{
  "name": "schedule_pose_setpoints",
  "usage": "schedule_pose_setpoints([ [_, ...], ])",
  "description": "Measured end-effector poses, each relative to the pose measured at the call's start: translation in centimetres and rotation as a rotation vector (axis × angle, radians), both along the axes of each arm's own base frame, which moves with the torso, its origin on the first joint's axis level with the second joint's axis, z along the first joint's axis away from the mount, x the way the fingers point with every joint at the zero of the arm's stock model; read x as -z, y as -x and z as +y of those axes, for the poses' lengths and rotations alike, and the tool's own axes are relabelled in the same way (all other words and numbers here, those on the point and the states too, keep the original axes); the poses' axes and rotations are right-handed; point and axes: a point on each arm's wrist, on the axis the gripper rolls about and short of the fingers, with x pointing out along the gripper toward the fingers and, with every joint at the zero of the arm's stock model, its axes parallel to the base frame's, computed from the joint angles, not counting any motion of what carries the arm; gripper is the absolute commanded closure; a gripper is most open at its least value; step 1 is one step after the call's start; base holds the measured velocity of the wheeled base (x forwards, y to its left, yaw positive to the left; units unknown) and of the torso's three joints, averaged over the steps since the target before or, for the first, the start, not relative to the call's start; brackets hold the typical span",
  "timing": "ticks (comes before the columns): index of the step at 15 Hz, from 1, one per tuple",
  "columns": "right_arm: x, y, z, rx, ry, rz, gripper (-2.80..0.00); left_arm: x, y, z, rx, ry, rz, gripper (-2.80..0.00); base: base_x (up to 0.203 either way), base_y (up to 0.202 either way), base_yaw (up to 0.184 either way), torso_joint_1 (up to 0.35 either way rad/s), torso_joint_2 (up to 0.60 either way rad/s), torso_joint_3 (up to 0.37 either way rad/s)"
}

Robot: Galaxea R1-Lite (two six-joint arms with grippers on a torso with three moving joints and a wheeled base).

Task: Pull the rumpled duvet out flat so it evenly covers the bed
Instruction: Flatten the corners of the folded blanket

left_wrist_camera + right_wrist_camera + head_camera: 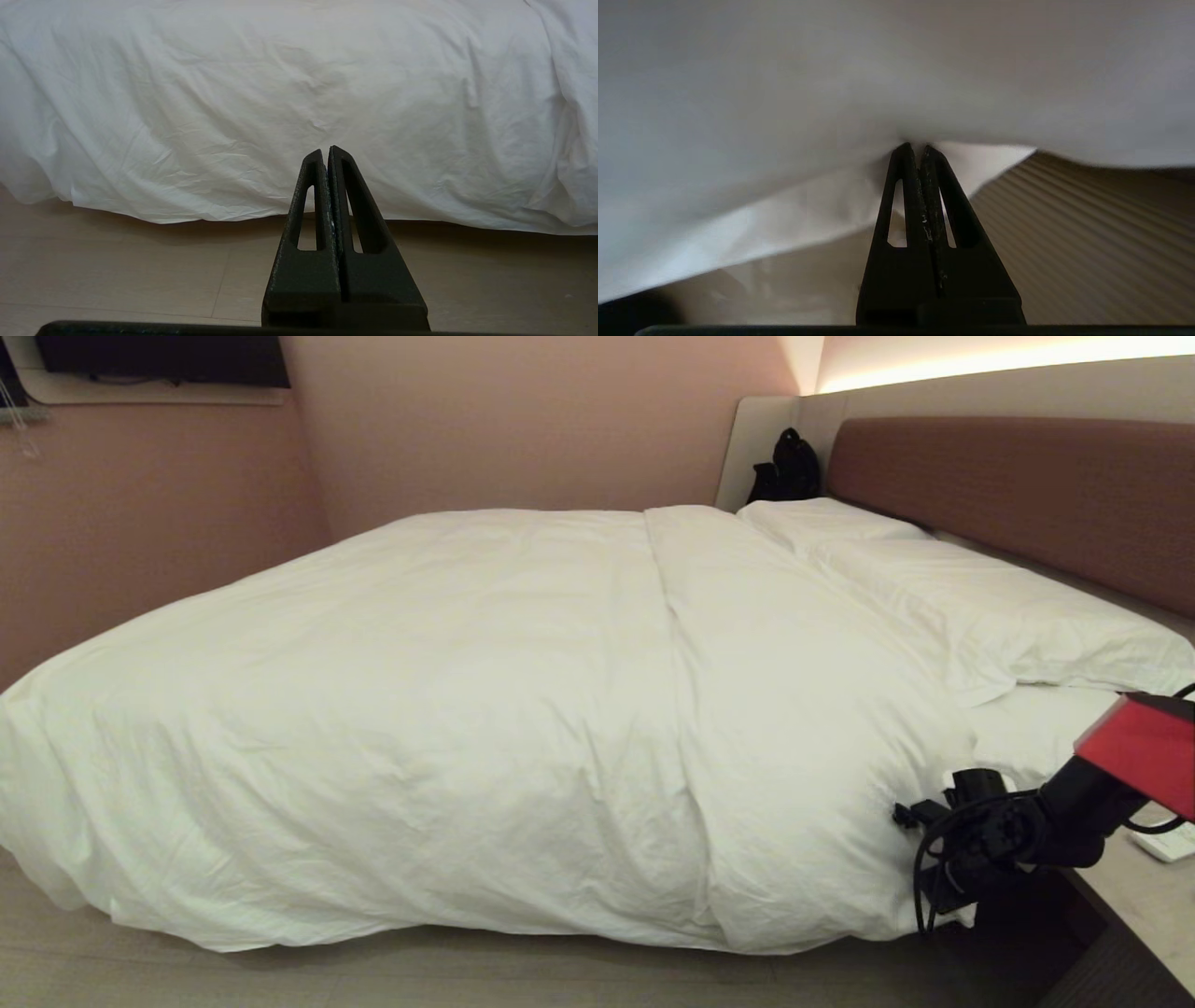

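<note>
The white puffy duvet (467, 709) lies spread over the bed (1036, 728) and hangs down its near side to just above the floor, with soft wrinkles and a long fold down the middle. At the duvet's near right corner my right gripper (901, 817) is shut on the fabric. In the right wrist view the duvet (784, 93) puckers into the tips of the right gripper (916, 147). My left gripper (325, 151) is shut and empty, held low over the floor and facing the duvet's (280, 93) hanging side. It is outside the head view.
Two white pillows (980, 607) lie along the reddish-brown headboard (1008, 495). A black bag (789, 467) sits in the far corner. A nightstand (1148, 896) with a white remote (1167, 845) stands at my right. The nightstand's ribbed side shows beside the lifted corner.
</note>
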Motion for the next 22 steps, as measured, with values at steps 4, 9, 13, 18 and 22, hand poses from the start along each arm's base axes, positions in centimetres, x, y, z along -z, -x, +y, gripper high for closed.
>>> schedule_pose_setpoints([
  [4,0.3,1.3,0.2,-0.065,0.034,0.066,0.00,0.0,0.0,0.0,0.000,0.000,0.000,0.00,0.000,0.000,0.000,0.000,0.00,0.000],
  [9,-0.1,2.3,0.4,-0.160,0.070,0.112,0.00,0.0,0.0,0.0,0.000,0.000,0.000,0.00,0.000,0.000,0.000,0.000,0.00,0.000],
  [13,-1.6,2.5,0.4,-0.184,0.072,0.079,0.00,0.0,0.0,0.0,0.000,0.000,0.000,0.00,0.000,0.000,0.000,0.000,0.00,0.000],
  [18,-7.0,2.2,1.2,-0.187,-0.018,-0.118,0.00,0.0,0.0,0.0,0.000,0.000,0.000,0.00,0.000,0.000,0.000,0.000,0.00,0.000],
  [22,-9.9,2.8,3.8,-0.233,-0.178,-0.220,0.00,0.0,0.0,0.0,0.000,0.001,0.000,0.00,0.000,0.000,0.000,0.000,0.00,0.000],
])
